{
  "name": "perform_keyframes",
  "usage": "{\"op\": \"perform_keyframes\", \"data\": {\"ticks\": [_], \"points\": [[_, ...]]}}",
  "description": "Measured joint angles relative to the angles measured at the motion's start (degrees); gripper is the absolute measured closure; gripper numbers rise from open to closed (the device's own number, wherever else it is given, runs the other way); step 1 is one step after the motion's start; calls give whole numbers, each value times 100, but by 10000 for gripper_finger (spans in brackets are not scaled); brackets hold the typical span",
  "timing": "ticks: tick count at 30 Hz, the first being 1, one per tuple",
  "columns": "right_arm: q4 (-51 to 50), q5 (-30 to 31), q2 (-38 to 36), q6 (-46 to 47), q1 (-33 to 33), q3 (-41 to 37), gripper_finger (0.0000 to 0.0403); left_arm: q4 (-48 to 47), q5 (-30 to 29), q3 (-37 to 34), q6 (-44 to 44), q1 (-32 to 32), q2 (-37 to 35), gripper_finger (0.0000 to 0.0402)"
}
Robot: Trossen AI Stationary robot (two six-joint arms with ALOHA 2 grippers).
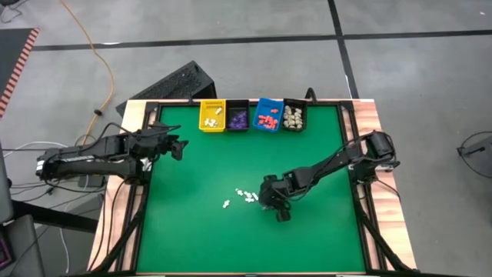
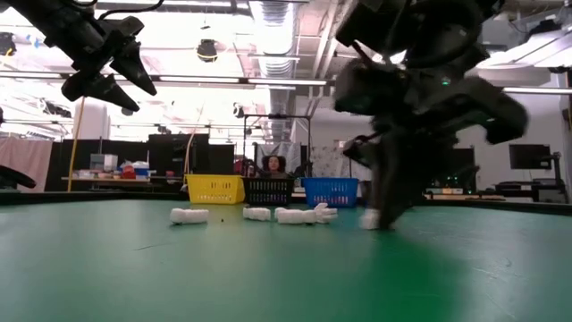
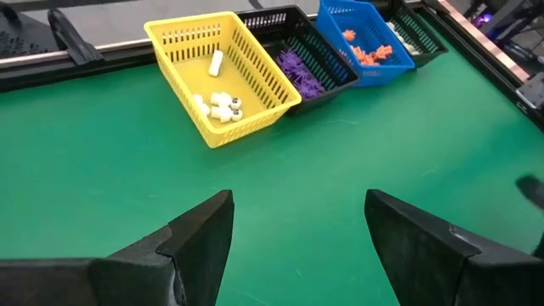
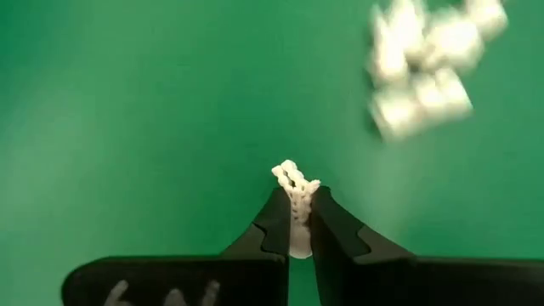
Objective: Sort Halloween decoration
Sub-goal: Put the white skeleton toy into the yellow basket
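Several small white Halloween decoration pieces (image 1: pixel 246 195) lie loose on the green table (image 1: pixel 192 231) near its middle; the low view shows them in a row (image 2: pixel 304 215). My right gripper (image 4: pixel 297 204) is down at the table just right of them, shut on one white piece (image 4: pixel 293 180). My left gripper (image 3: pixel 297 229) hangs open and bare above the table's left side (image 1: pixel 178 146), facing the bins. My right gripper pinches a small white figurine between its two fingertips (image 4: pixel 327 223), slanting down from the table's right side. The piece's knobbly end (image 4: pixel 291 175) sticks out past the tips. In the low view the piece (image 2: pixel 369 219) sits at table level; whether it is clear, I cannot tell.
Along the far edge stand a yellow bin (image 1: pixel 213 115) with white pieces, a black bin (image 1: pixel 237 117) with purple ones, a blue bin (image 1: pixel 267 115) with orange-red ones and a black bin (image 1: pixel 294 117) with cream ones. A single white piece (image 1: pixel 227 204) lies apart.
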Motion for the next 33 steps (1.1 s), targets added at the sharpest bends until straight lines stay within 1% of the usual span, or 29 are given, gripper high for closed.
{"op": "perform_keyframes", "data": {"ticks": [2, 6, 10, 15, 17, 19, 22, 29, 33], "points": [[-179, 2, -205, -32, -133, -25, 356, 2, -6, 0, 1, 0, 0, 145], [38, 43, -615, -32, -535, 1, 357, 0, 130, 0, 4, -2, 0, 145], [567, 230, -905, -20, -1076, 1, 357, 2, 204, 0, 13, -1, 0, 145], [1749, 576, -990, 275, -1838, 8, 357, 2, 186, 0, 120, -2, 0, 145], [2150, 752, -830, 532, -2119, 100, 357, 0, 134, 0, 186, -2, -1, 145], [2356, 776, -610, 712, -2374, 341, 357, -1, 68, 0, 219, -2, 0, 145], [2430, 781, -160, 764, -2666, 978, 357, 0, -38, 0, 221, 2, 0, 145], [2155, 778, 1139, 525, -3018, 2804, 357, -20, -194, 0, 225, 7, -1, 145], [1738, 749, 1827, 585, -3126, 3749, 357, -29, -206, 0, 224, 4, 0, 145]]}}
